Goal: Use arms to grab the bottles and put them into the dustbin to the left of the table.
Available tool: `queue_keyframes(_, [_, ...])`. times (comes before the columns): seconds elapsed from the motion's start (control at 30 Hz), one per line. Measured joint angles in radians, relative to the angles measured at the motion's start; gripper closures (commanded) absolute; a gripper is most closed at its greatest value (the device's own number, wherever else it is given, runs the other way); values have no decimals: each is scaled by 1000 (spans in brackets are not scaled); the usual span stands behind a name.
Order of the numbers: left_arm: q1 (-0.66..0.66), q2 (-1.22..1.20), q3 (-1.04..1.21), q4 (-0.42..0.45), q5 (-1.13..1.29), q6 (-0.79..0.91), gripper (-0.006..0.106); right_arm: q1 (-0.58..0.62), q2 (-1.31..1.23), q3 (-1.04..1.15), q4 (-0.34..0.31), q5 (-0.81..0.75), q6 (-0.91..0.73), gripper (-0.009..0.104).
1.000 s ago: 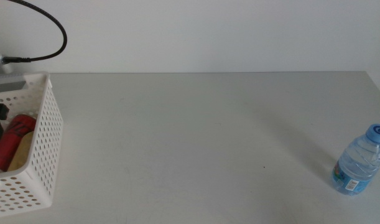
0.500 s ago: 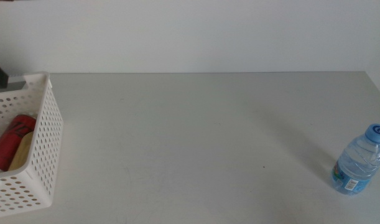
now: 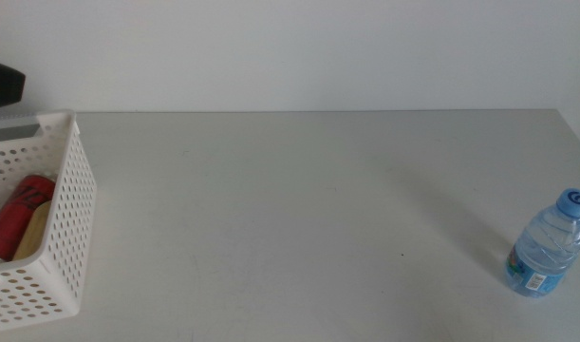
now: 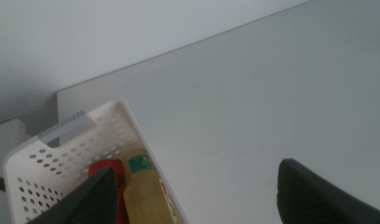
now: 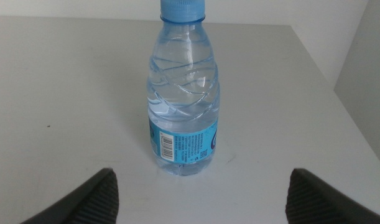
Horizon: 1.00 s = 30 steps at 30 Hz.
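The white perforated dustbin (image 3: 66, 209) stands at the table's left edge. Inside it lie the slim red can (image 3: 19, 211) and the yellow bottle (image 3: 35, 231). The left wrist view shows the dustbin's rim (image 4: 68, 124), the can (image 4: 106, 171) and the yellow bottle (image 4: 146, 196) below my left gripper (image 4: 199, 208), which is open and empty above the dustbin. The clear blue-capped water bottle (image 3: 551, 245) stands upright at the table's right edge. It stands just in front of my right gripper (image 5: 205, 208), which is open, with the bottle (image 5: 183, 106) ahead of its jaws.
A dark part of the left arm (image 3: 3, 82) shows at the middle view's upper left edge. The light-grey table (image 3: 299, 209) ends at a pale wall behind and drops off just right of the water bottle.
The left gripper has risen out of the dustbin and up toward the picture's upper left edge, its cable leaving view. The can and bottles have not moved.
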<state>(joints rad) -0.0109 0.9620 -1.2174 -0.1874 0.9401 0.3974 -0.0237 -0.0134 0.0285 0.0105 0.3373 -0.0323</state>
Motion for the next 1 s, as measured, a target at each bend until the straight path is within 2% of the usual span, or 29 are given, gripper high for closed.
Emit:
queue_keyframes(0.33, [-2, -180, 22, -78, 131, 0, 17, 0, 0, 0, 0, 0, 0, 1])
queue_keyframes(0.53, [-84, -356, 226, -89, 37, -5, 17, 0, 0, 0, 0, 0, 0, 1])
queue_keyframes(0.73, [-265, -469, 413, -2, -119, -124, 17, 0, 0, 0, 0, 0, 0, 1])
queue_keyframes(0.83, [-347, -510, 485, 59, -156, -198, 17, 0, 0, 0, 0, 0, 0, 1])
queue_keyframes(1.0, [-469, -564, 550, 108, -182, -274, 17, 0, 0, 0, 0, 0, 0, 1])
